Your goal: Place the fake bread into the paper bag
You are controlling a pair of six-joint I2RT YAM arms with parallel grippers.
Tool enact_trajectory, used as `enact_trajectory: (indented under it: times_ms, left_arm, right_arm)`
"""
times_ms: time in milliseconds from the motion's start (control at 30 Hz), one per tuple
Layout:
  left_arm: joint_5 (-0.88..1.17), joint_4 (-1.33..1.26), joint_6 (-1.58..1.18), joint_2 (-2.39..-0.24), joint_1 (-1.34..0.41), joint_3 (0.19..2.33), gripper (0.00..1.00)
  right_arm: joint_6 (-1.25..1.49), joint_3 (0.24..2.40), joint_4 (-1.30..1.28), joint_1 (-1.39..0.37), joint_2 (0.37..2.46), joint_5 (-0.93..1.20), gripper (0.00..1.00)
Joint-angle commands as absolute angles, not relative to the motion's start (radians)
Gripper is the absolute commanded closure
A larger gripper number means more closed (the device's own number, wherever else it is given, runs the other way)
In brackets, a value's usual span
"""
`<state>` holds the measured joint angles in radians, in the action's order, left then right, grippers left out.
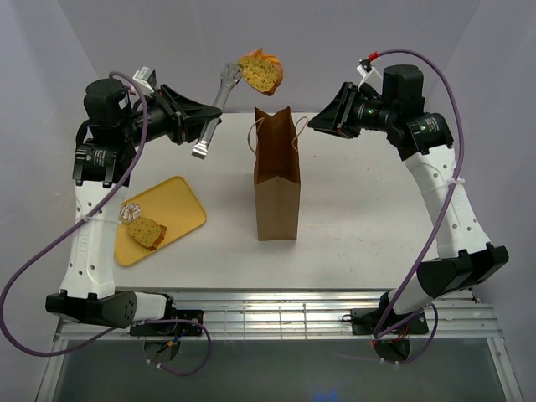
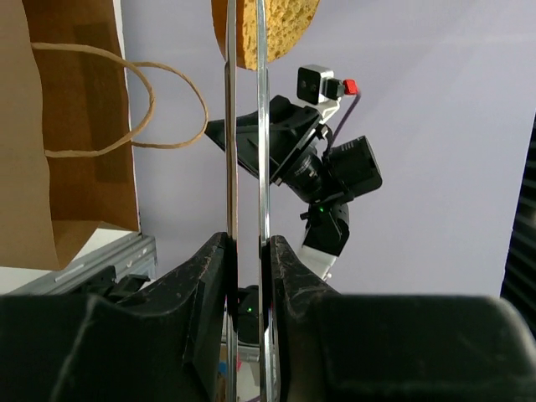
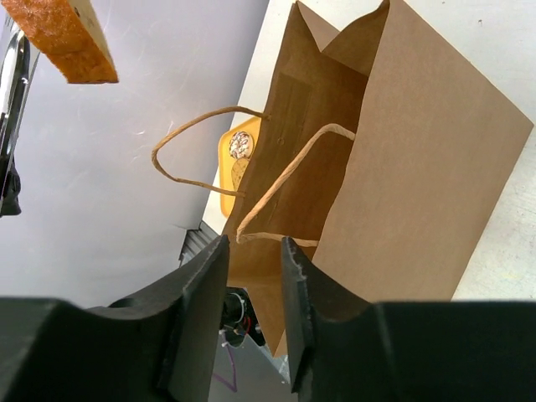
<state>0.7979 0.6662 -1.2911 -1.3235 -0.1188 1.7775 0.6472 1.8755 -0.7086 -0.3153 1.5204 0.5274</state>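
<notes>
My left gripper [image 1: 209, 115] is shut on metal tongs [image 1: 219, 100], raised high. The tongs pinch a yellowish bread slice [image 1: 261, 73] up in the air, above and just left of the open top of the brown paper bag [image 1: 277, 180]. In the left wrist view the gripper [image 2: 248, 243] clamps the tongs [image 2: 261, 126], with the slice [image 2: 280, 29] at their tip and the bag [image 2: 75, 126] at left. My right gripper [image 1: 314, 123] is open, just right of the bag's top. In the right wrist view [image 3: 254, 251] a bag handle [image 3: 289, 172] ends between the fingers. Another bread piece [image 1: 146, 232] lies on the yellow tray [image 1: 180, 205].
A small round white-and-brown item [image 1: 131, 212] lies on the tray beside the bread piece. The bag stands upright mid-table, with its mouth open and its handles hanging outward. The metal rail runs along the table's near edge [image 1: 276, 306].
</notes>
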Motion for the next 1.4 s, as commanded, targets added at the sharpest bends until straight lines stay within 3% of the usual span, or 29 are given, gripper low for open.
enact_trajectory:
  times_ms: [0,167,667,767,900,1000,1367]
  left_arm:
    - [0.729,0.630,-1.276,-1.259,-0.169,1.778,1.00]
    - [0.706,0.632,-1.292,-1.209,-0.216,1.705,1.00]
    - [0.672,0.666,-1.325,-1.022,-0.295,1.479,0.97]
    - [0.670,0.681,-1.321,-1.014,-0.296,1.466,0.97]
    - [0.673,0.710,-1.299,-1.015,-0.296,1.460,0.95]
    - [0.670,0.716,-1.298,-1.011,-0.296,1.440,0.89]
    - [0.669,0.765,-1.278,-0.963,-0.298,1.370,0.70]
  right_arm:
    - [0.641,1.924,-0.710,-0.314,1.513,0.545,0.61]
    - [0.672,1.917,-0.677,-0.313,1.516,0.563,0.55]
    - [0.716,1.896,-0.601,-0.353,1.581,0.601,0.56]
    - [0.718,1.899,-0.595,-0.359,1.595,0.600,0.58]
    - [0.718,1.907,-0.591,-0.362,1.605,0.600,0.67]
    - [0.709,1.919,-0.600,-0.360,1.609,0.591,0.73]
    - [0.689,1.922,-0.627,-0.359,1.575,0.543,0.77]
